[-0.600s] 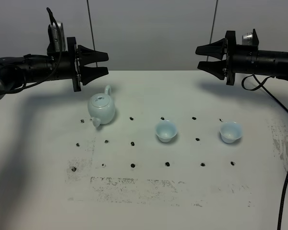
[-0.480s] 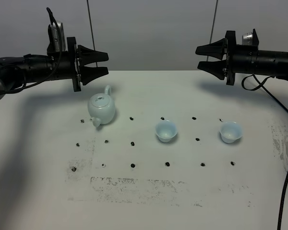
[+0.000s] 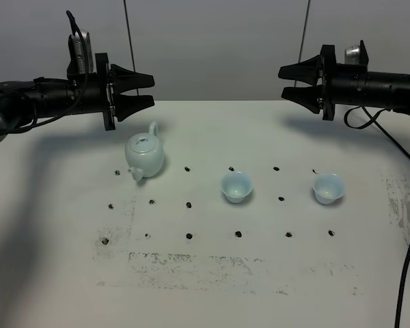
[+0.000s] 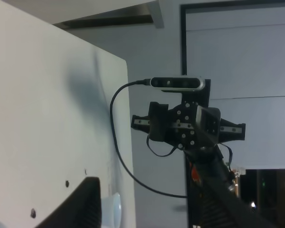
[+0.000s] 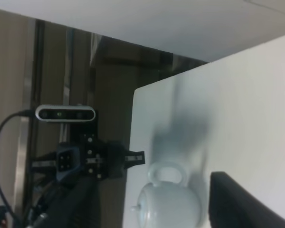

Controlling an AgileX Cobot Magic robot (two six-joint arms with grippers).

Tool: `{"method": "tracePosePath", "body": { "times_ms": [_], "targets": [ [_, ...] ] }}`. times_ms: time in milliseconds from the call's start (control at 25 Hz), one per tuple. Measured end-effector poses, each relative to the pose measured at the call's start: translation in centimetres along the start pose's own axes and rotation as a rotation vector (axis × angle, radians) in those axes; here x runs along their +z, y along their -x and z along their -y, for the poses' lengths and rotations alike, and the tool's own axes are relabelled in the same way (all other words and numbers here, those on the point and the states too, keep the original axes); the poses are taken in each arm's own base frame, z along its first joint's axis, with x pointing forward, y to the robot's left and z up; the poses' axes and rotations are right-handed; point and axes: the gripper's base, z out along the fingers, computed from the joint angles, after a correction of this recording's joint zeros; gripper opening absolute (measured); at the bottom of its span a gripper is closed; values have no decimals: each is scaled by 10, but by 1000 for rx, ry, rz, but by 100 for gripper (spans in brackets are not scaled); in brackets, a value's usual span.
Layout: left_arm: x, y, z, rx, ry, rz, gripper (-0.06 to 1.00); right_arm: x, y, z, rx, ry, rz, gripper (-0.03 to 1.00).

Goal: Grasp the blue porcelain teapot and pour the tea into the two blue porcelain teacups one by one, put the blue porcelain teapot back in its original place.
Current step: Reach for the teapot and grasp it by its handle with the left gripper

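The white table point(image 3: 205, 287) bore everything. Over its far side the left gripper point(image 3: 152, 89) and right gripper point(image 3: 281, 81) hovered well apart, jaws spread and empty. The blue porcelain teapot point(image 3: 145, 154) stood upright below the left gripper. The middle teacup point(image 3: 236, 186) and right teacup point(image 3: 328, 188) sat apart beside it.

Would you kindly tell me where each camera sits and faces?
Exterior high: above the white table, looking down; both arms, left gripper and right gripper open.
Left wrist: on the left arm, facing across at the right gripper; own finger shows.
Right wrist: on the right arm, facing the left gripper; own finger shows.
Shared: exterior and right wrist show the pale blue porcelain teapot.
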Motion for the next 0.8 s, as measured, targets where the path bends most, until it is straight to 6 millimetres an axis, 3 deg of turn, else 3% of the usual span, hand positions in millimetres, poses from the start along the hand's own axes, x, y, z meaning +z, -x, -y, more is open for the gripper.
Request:
{"method": "tracePosePath", "body": {
  "times_ms": [200, 440, 800],
  "targets": [
    [0, 6, 16, 201, 7, -8, 49, -2, 0, -3, -201, -35, -21, 48],
    [-4, 14, 51, 433, 212, -75, 49, -13, 12, -22, -413, -308, -92, 46],
    [-16, 16, 38, 454, 569, -143, 48, -49, 30, -20, -567, -891, -155, 45]
  ]
}}
